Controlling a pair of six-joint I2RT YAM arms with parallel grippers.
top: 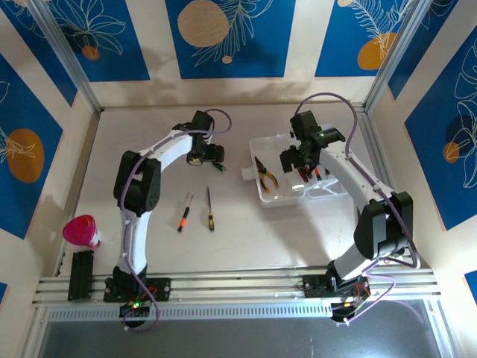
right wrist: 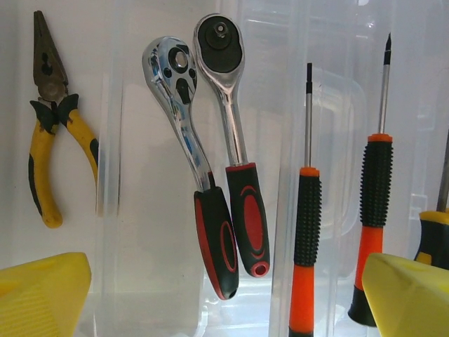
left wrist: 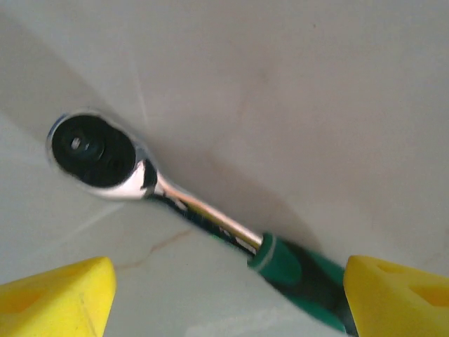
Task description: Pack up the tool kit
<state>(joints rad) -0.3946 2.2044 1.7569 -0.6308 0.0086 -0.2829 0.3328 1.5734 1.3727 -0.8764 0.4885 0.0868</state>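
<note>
The clear case (top: 285,195) lies open at centre right. Inside it are yellow-handled pliers (right wrist: 49,140), two red-and-black ratchet wrenches (right wrist: 235,140) and orange-and-black screwdrivers (right wrist: 306,210). My right gripper (right wrist: 224,302) hovers open over the case (right wrist: 140,246), holding nothing. A green-handled wrench (left wrist: 203,210) lies on the table under my left gripper (left wrist: 228,302). Its jaws are open, and the handle reaches close to the right fingertip (left wrist: 396,295). Two more screwdrivers, one orange (top: 183,213) and one with a yellow-and-black handle (top: 210,209), lie on the table below the left gripper (top: 211,156).
A pink cup (top: 82,231) stands at the near left by the rail. The cage walls close in the table on the far side and both flanks. The right arm (top: 373,216) arches over the near right of the case.
</note>
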